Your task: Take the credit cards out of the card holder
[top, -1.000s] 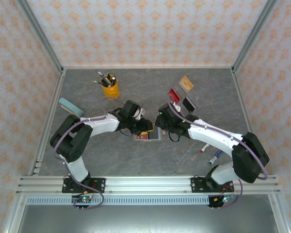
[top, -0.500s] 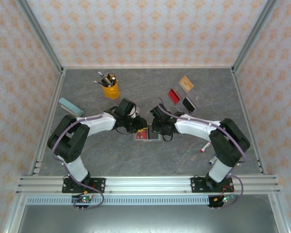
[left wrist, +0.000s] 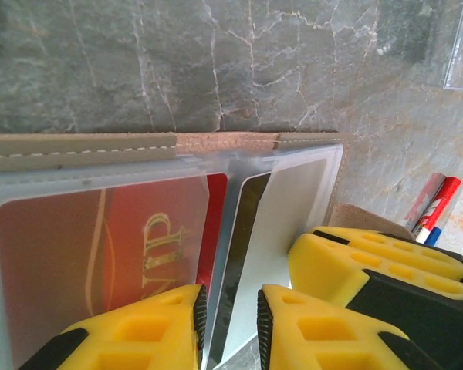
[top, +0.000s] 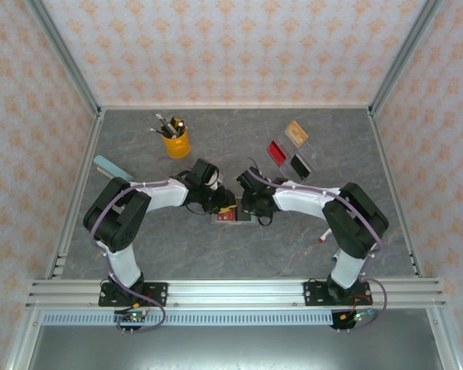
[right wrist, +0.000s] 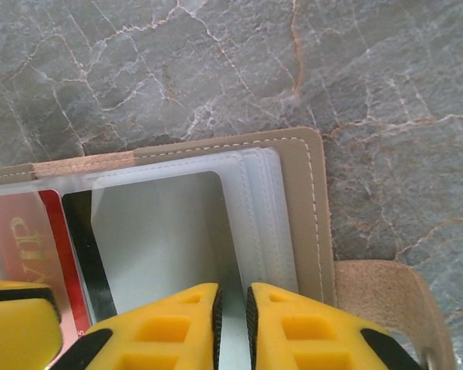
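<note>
— Tan stitched bifold card holder lies open on the grey marbled table, between both arms. Cards?
— Red "VIP" plastic card sits sleeved, its lower edge hidden by yellow fingers. Beside it is a silver card with black stripe.
— Grippers?
— Left gripper is partly open over that silver card's clear plastic sleeve. Right gripper: jaws a sliver apart at the card's edge. Whether it grips, I cannot tell.

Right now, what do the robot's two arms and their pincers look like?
Left arm and right arm: white links, chunky black joints, a purple cable along each. Left gripper and right gripper: two blocky yellow fingers with square hollows and black inner edges.
</note>
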Motion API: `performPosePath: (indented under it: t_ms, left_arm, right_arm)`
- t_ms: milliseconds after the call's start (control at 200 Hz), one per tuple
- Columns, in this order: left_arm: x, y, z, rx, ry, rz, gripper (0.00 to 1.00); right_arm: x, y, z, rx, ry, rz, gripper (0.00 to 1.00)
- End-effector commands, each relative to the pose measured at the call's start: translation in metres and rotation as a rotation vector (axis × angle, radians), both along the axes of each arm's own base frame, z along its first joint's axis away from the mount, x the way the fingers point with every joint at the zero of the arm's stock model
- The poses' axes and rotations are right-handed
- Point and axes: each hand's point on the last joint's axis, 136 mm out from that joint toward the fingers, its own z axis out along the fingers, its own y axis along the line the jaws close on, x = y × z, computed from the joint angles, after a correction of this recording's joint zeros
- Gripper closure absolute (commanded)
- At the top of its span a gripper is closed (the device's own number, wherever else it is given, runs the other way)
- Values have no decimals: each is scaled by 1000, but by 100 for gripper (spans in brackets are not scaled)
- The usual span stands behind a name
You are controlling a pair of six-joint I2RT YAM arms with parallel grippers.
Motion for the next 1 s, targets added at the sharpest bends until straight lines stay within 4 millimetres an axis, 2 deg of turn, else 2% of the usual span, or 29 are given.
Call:
performPosePath:
  t_ms: [0,330,551,801,991]
  left_arm:
    - [5,-9,5,-16,-19,-17,72]
    - [4,-7,-5,10,2,-20,71]
    - [4,-9,-3,3,-2,-36,70]
    - [4,-18,12,-64,-39,-68,73]
    - [4,-17,24,-97,-71,-82,76]
  right_arm:
    - [-4,-6,-17,-33,42,-3,81]
    - [-10,-10,-26,-26,70,-14,81]
    - [-11,-11,-28,-29,74,-16,81]
    - [-13,-13,-32,-41,86,-16,81]
    - [-17,-22,-39,-77,98,-32,81]
